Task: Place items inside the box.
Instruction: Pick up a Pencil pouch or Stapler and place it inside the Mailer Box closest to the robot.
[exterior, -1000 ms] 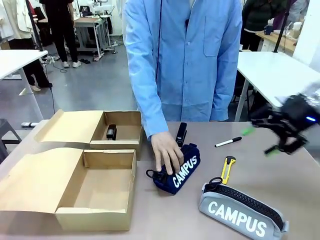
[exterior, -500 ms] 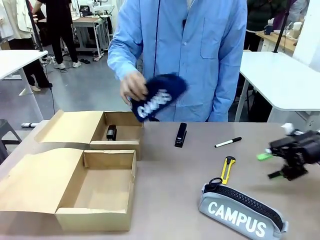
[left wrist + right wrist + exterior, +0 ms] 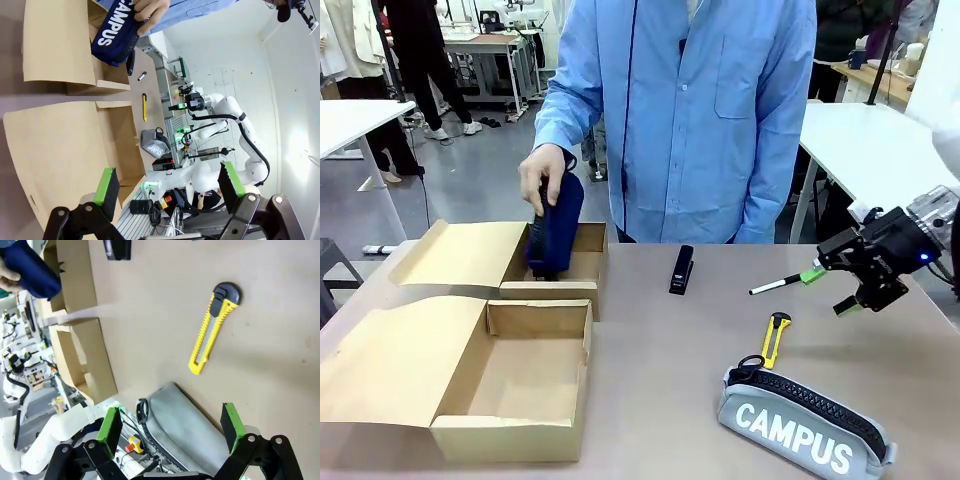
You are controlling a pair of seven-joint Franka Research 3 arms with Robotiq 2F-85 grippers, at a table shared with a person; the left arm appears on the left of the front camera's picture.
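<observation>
Two open cardboard boxes sit at the counter's (image 3: 660,400) left side. The near box (image 3: 510,435) is by the front edge and the far box (image 3: 470,255) is behind it, both with flaps spread leftward. A person's hand (image 3: 542,172) holds the navy pouch (image 3: 556,228) on end, its lower end dipping into the far box. A broad bare stretch of counter lies between the boxes and the things on the right. There, a black stapler (image 3: 682,269) and a black marker (image 3: 776,284) lie toward the far edge. The slim yellow utility knife (image 3: 777,338) lies just beyond the grey pouch (image 3: 805,415), printed "CAMPUS" in white, near the front edge. The right claw (image 3: 828,289) hangs near the right edge, spread wide and holding nothing. The left claw (image 3: 169,182) is also wide and holds nothing.
</observation>
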